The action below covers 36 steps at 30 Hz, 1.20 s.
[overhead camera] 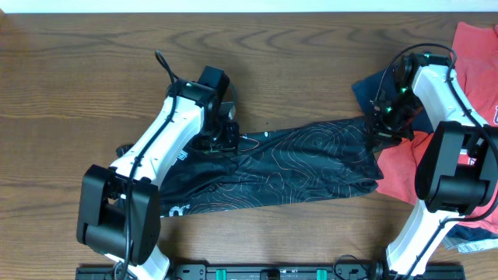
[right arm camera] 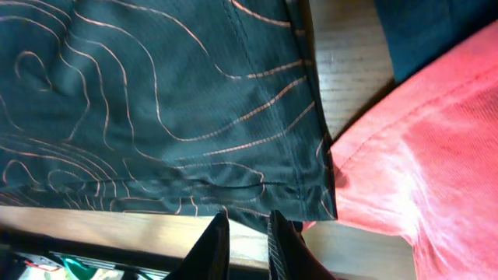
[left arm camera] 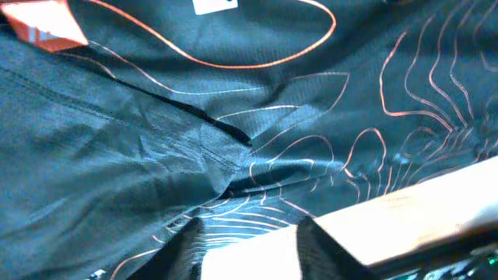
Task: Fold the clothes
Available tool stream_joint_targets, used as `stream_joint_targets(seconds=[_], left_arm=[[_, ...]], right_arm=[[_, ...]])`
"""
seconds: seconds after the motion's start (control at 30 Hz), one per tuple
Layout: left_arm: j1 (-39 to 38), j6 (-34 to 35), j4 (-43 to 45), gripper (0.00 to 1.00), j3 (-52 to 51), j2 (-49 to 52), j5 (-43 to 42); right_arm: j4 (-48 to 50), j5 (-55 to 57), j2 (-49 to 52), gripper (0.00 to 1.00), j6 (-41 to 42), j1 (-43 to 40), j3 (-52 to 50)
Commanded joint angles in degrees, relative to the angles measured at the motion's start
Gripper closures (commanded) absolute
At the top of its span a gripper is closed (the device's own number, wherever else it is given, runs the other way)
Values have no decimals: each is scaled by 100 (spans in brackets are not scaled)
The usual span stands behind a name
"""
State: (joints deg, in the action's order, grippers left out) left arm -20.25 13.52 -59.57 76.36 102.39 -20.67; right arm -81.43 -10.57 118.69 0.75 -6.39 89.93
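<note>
The clothes, a black jersey with fine orange contour lines, lie stretched across the middle of the table, bunched at the lower left. My left gripper hovers over its upper left part. In the left wrist view the jersey fills the frame, and the left gripper stands open with the jersey's edge and bare wood showing between its fingers. My right gripper is at the jersey's right end. Seen from the right wrist, its narrow jaws are slightly apart over the hem of the jersey.
A red tee lies under and beside the jersey's right end, also seen close in the right wrist view. A navy garment sits behind the right gripper. Bare wooden table stretches along the back.
</note>
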Motion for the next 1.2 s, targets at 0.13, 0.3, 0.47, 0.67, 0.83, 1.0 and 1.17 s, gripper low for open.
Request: stream_joint_targets(seconds=[0.13, 0.3, 0.47, 0.67, 0.83, 1.0, 1.17], left_arm=[[343, 0, -26, 57, -48, 35, 496], [623, 13, 455, 56, -50, 37, 1147], [715, 219, 758, 53, -50, 157, 1856], [807, 328, 1187, 48, -50, 671, 2197], [981, 332, 1436, 48, -50, 1021, 2288], [1064, 330, 1602, 48, -50, 1150, 2273], [1025, 306, 1609, 52, -55, 1244, 2157]], right_arm=[[-94, 221, 42, 79, -109, 2, 0], [-70, 219, 42, 79, -107, -4, 0], [-68, 216, 42, 79, -105, 4, 0], [-70, 219, 42, 79, -105, 4, -2], [-70, 219, 42, 79, -107, 0, -2], [-44, 219, 42, 79, -107, -2, -2], [-46, 219, 42, 79, -105, -4, -2]])
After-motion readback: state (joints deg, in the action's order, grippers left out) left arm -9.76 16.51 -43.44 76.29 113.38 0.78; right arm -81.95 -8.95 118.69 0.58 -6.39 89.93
